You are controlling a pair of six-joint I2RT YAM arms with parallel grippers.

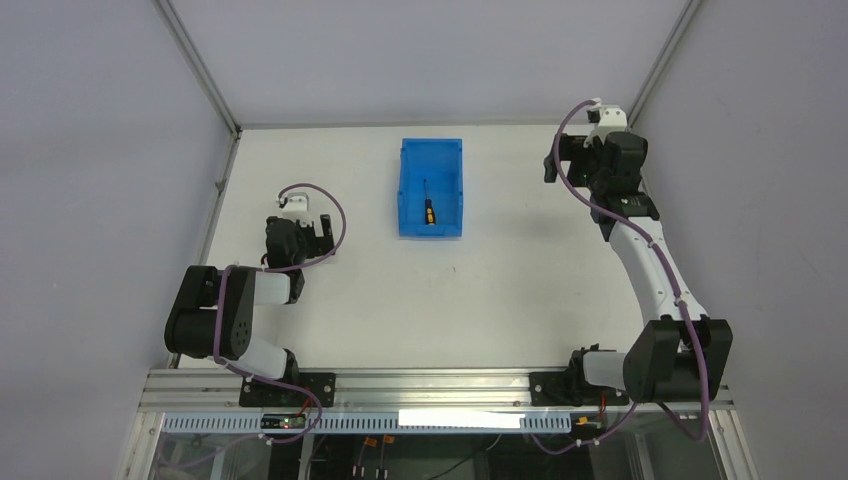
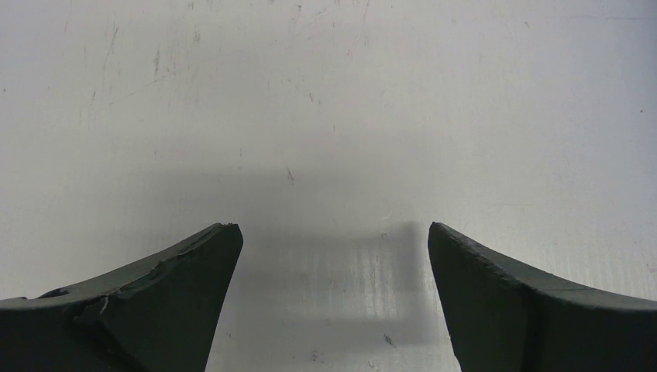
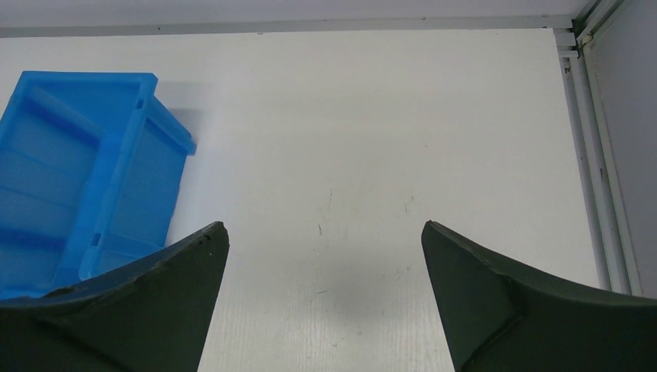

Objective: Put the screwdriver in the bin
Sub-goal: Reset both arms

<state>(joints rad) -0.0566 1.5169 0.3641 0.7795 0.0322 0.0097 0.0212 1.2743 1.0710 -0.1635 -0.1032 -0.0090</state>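
Extending to far corner, right arm (image 1: 640, 250) — right pincer (image 3: 324, 232) agape, left arm (image 1: 225, 312) folded

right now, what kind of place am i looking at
Probably a lab robot cell: a white table walled by grey panels on aluminium framing, a left arm and right arm bolted to a rail at its near edge, and one blue bin holding a screwdriver.

bright even overhead light, soft shadows, sharp focus throughout
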